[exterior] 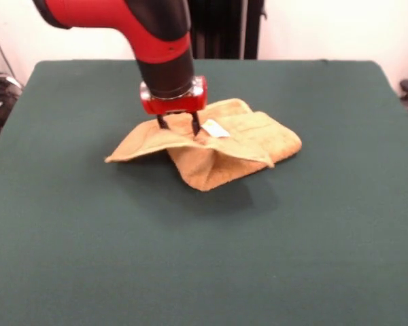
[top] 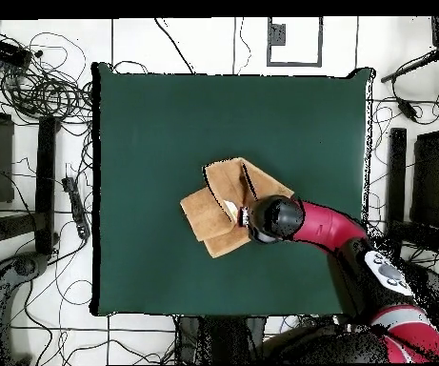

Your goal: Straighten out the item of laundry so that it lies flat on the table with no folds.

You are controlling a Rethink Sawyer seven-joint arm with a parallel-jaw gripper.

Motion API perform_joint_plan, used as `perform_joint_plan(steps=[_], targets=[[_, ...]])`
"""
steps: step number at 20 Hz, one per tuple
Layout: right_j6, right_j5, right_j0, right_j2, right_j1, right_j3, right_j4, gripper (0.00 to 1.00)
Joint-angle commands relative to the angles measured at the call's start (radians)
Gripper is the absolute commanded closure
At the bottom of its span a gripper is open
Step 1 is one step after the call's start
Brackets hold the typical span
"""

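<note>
The golden-tan towel (exterior: 221, 146) lies crumpled near the middle of the dark green table (exterior: 88, 258), with folded layers and a flap sticking out to the left. Its white tag (exterior: 215, 128) faces up just right of my gripper. My gripper (exterior: 179, 130) stands straight down over the towel's left-centre. Its two fingers are apart and their tips are sunk into a raised fold. In the overhead view the towel (top: 218, 212) lies folded at the table's (top: 166, 124) centre, and my arm's wrist (top: 269, 217) covers the towel's right edge and hides the gripper.
Green table surface surrounds the towel on all sides. Cables and equipment (top: 32, 86) lie on the floor around the table. The robot's base (top: 404, 324) is at the lower right of the overhead view.
</note>
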State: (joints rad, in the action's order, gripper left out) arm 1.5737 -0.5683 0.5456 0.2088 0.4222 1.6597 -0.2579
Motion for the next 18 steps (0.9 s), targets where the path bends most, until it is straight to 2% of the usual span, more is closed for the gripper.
perform_joint_plan(steps=[1,12,18], targets=[[-0.088,0.044,0.043,0.018,-0.071,-0.119,-0.126,0.0],[-0.043,0.065,0.037,0.018,-0.056,-0.1,-0.141,0.0],[-0.056,0.062,0.066,0.028,-0.075,-0.111,-0.14,0.0]])
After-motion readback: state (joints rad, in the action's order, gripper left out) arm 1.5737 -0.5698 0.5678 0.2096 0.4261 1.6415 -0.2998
